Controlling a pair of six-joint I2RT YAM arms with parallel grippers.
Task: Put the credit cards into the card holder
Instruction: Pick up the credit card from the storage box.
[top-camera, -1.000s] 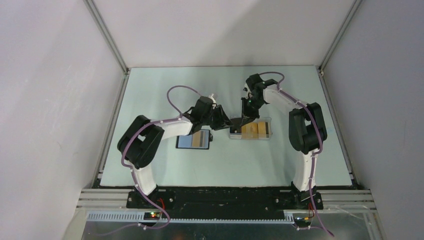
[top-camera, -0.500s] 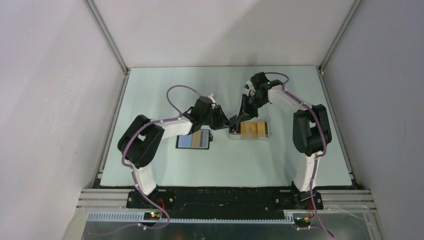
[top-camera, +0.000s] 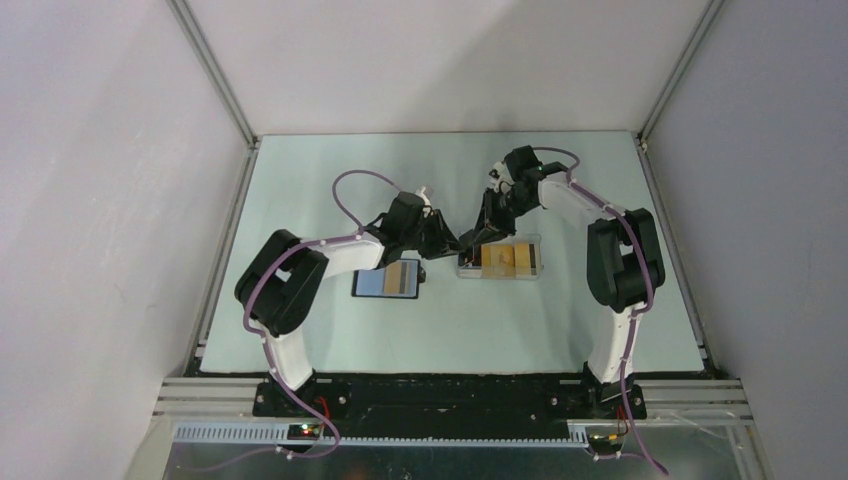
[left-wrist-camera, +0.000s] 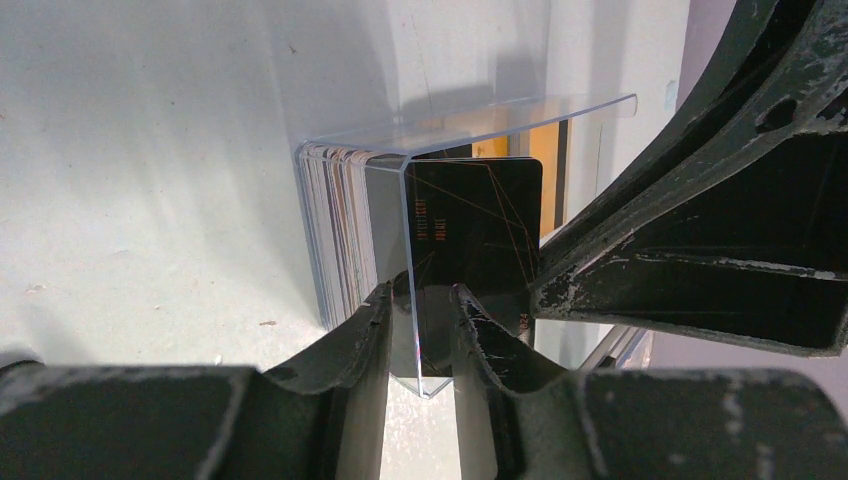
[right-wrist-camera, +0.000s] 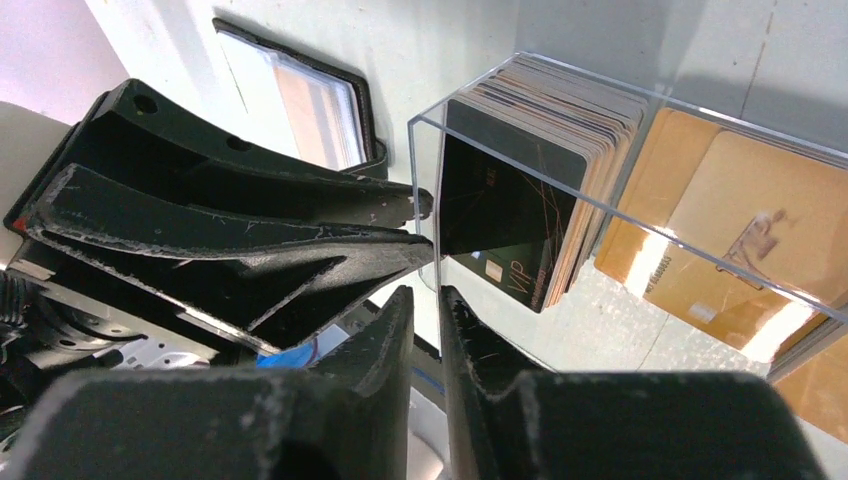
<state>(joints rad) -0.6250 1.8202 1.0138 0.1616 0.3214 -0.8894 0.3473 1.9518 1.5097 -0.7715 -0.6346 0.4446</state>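
Left claw (left-wrist-camera: 418, 322): pinching the end wall of the tray (left-wrist-camera: 520, 112), 1 finger each side of the clear edge. Can't tell whether the black card (left-wrist-camera: 470, 225) just behind that wall is caught in the pinch too.
Right claw (right-wrist-camera: 428, 300): barely parted, with a thin slit and nothing visible in it. Its tips sit low at the same tray corner, beside the black card and nose to nose with the left claw.

My read: the step is getting 1 card out of the tray while left braces it. To do it well:
- Left clamps the wall firmly so the tray can't skid.
- Right comes in over the rim and takes only the black front card by its top edge, not 2 or 3 from the stack (right-wrist-camera: 585, 105) behind it.
- Lift straight up until clear of the wall, then carry to the holder (top-camera: 386, 280).
- Risk: right's fingers are crowded against left's, so there's little room to spread.

Views:
- Top gives the layout. The holder lies open on the surface (top-camera: 450, 330) just left of the tray, blue lining up, with an orange-tan patch on its right half that is likely a card already in.
- Right wrist shows the flat cards (right-wrist-camera: 740, 200) in the tray's far part. Left wrist gets only an orange sliver of them.
- Only left wrist shows the wall sitting between left's fingers.
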